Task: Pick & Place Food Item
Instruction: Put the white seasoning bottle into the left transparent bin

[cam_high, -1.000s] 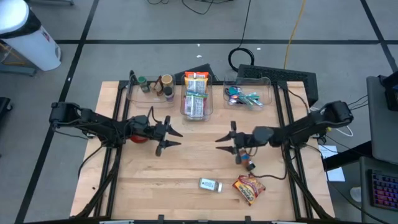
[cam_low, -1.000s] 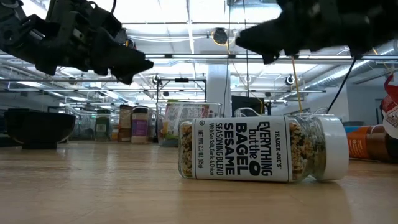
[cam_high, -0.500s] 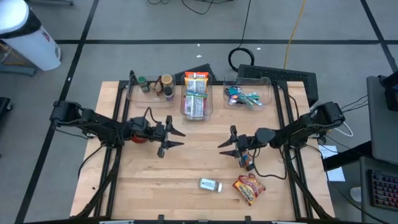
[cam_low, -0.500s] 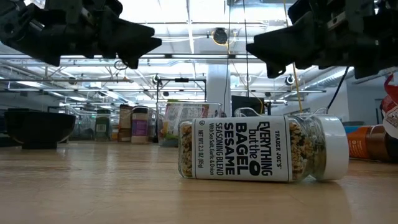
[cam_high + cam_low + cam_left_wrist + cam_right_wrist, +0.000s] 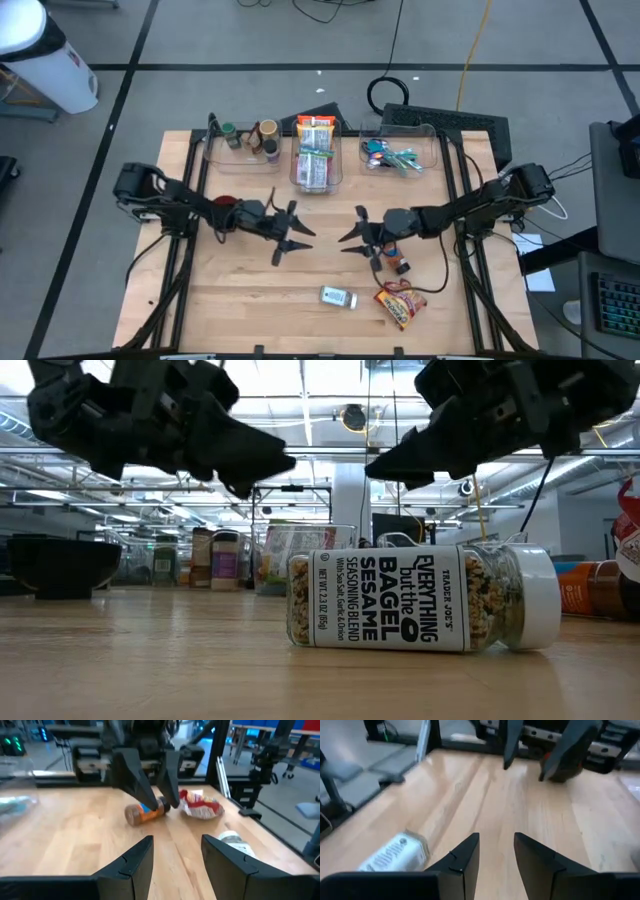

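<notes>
A clear seasoning jar with a white cap [image 5: 338, 297] lies on its side near the table's front edge; it also shows in the low view [image 5: 420, 600] and in the right wrist view [image 5: 400, 852]. A red snack bag [image 5: 400, 304] lies to its right, and a small orange bottle [image 5: 398, 263] lies on its side behind the bag. My left gripper [image 5: 292, 236] is open and empty above mid-table. My right gripper [image 5: 354, 236] is open and empty, facing it, just left of the orange bottle. Both hang clear of the table in the low view, the left gripper [image 5: 250, 460] and the right gripper [image 5: 405, 460].
Three clear bins stand along the far edge: jars in the left one [image 5: 245, 140], packaged food in the middle one [image 5: 316, 152], small items in the right one [image 5: 400, 152]. A dark bowl [image 5: 60, 565] stands at the left, under my left arm.
Both grippers have moved toward the table's centre and toward its near edge, closing the distance between them. My left gripper has gone right and nearer; my right gripper has gone a little left and nearer. Both stay open. The jar, bag and bottle have not moved.
</notes>
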{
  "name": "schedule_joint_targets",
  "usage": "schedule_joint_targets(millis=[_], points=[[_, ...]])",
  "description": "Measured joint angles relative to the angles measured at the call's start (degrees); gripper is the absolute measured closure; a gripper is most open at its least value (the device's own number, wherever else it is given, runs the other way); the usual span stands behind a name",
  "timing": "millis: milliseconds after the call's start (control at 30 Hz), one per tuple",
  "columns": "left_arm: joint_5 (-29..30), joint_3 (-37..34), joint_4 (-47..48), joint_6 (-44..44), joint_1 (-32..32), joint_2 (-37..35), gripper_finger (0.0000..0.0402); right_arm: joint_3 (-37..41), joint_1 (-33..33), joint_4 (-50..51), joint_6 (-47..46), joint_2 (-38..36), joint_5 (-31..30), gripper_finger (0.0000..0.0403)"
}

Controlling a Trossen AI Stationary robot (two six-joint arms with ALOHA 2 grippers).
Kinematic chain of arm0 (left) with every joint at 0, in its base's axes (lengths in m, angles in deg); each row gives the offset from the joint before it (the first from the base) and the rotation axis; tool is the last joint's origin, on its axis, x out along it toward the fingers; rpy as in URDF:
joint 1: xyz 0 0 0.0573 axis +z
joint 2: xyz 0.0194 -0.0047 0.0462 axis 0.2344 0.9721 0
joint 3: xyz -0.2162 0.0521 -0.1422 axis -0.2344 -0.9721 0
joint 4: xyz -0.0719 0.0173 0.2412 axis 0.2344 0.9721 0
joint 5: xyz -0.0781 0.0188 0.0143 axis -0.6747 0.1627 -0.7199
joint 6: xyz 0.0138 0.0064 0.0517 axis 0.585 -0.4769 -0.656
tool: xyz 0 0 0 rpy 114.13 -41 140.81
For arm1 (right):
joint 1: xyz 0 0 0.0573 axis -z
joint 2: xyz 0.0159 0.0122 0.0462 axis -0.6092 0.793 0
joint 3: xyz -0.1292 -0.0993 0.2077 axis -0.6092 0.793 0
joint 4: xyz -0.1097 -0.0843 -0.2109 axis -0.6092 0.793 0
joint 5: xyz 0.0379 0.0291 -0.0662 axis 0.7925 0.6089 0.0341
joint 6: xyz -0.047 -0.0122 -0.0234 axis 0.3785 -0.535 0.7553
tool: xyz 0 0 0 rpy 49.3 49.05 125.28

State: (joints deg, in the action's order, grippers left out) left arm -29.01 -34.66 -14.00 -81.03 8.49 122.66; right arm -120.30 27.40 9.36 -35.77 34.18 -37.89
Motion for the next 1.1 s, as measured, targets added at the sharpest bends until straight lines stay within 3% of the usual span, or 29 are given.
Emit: schedule_joint_targets(millis=[200,467,633,1100], points=[[-0.46,4.77,0.02,1.51,-0.91,6.65,0.0231,-2.63,0.00,4.48,1.53,-0.06,0.01,0.0274],[-0.68,8.83,0.55,1.20,-1.85,10.87,0.0231,-2.60,0.01,6.11,1.56,0.00,-5.89,0.0185],[-0.50,9.86,4.05,1.20,-1.98,10.58,0.0231,-2.61,-0.02,6.12,1.72,0.00,-5.91,0.0147],[-1.86,9.88,8.23,-2.41,-2.22,10.49,0.0231,-2.59,-2.01,7.84,0.17,-0.35,-5.87,0.0136]])
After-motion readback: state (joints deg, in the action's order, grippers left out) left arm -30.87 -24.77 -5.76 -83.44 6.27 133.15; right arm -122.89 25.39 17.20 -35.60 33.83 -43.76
